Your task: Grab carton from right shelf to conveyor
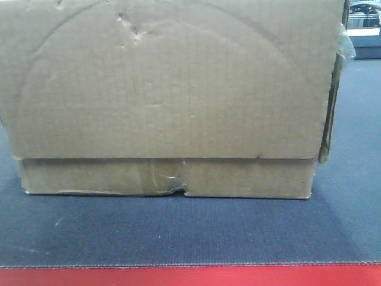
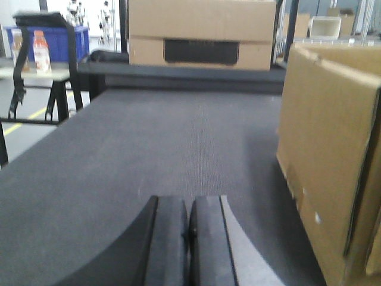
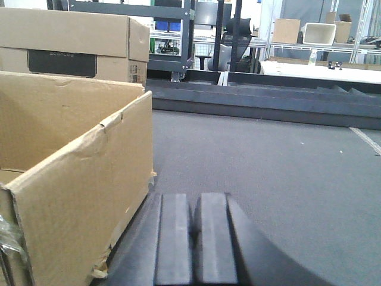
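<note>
carton (image 1: 166, 101): it sits flat on the conveyor (image 1: 178, 232), a little behind the red front edge.
left gripper (image 2: 189, 238): pads together, holds nothing, carton just to its right.
right gripper (image 3: 195, 238): pads together, empty, carton just to its left.
step, i judge: the placing looks done; pull both arms straight away, without touching the dented walls.

Matt cardboard on a woven belt

The carton (image 1: 172, 89) is dull brown corrugated cardboard, creased and dented, with glossy clear tape (image 1: 164, 177) on its seam. The conveyor (image 1: 178, 229) looks like rough dark woven cloth; its red edge (image 1: 190, 276) is smooth.
</note>
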Motion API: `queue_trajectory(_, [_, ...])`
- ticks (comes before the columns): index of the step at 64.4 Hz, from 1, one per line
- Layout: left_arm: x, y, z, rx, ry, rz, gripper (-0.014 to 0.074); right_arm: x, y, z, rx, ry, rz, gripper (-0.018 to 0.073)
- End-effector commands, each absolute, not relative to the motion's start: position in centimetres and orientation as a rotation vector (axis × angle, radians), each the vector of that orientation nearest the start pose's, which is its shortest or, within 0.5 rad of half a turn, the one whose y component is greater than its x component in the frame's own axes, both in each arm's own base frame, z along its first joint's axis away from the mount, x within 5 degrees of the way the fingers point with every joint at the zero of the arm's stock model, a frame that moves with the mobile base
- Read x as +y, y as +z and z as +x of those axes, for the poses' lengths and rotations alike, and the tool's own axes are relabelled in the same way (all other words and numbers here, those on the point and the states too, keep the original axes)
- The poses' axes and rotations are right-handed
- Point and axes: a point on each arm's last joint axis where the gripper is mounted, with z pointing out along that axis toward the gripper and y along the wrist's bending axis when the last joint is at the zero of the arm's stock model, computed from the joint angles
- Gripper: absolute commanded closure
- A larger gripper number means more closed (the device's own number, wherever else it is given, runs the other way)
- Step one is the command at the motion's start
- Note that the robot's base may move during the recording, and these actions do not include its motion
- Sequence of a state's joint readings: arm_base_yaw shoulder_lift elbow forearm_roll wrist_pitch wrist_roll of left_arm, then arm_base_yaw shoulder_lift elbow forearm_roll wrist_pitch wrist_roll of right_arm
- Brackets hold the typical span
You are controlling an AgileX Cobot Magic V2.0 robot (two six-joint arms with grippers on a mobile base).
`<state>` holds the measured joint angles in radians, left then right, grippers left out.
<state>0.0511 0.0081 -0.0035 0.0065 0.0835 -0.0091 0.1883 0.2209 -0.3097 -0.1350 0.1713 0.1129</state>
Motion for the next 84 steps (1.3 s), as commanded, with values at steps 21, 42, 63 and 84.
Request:
queue_trajectory(21, [0.3,20.6,5.6,1.563,0.042,-0.041,0.0582,1.0,29.1,6.5,1.531,0.104,-0.146,0.0627])
queue_trajectory(42, [0.3,20.6,5.6,1.563,0.042,-0.041,0.0582,1.0,29.1,6.5,1.531,0.104,-0.146,0.0627])
queue_trajectory(63, [0.3,20.6,5.6,1.563,0.042,-0.041,0.0582,1.0,29.1,6.5,1.530,0.116,-0.133,0.0627])
queue_trajectory(84, [0.3,20.6,5.6,1.563,0.042,-0.041,0.0582,0.4,27.0,6.7,1.594,0.038,-0.047,0.0627])
